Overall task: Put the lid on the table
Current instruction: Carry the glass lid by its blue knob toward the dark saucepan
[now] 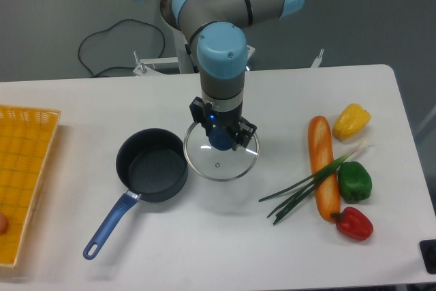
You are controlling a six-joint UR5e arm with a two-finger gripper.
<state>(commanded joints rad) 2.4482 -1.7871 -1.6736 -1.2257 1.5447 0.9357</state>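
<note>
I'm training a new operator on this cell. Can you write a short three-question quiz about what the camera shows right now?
1. True or false: the lid sits on the saucepan.
2. What is the gripper positioned over? A) the saucepan's handle B) the lid's blue knob C) the basket
3. Fill in: the green onion lies across the ____.

Key: 1 false, the lid is beside the saucepan, to its right over the table. 2 B. 3 baguette.
</note>
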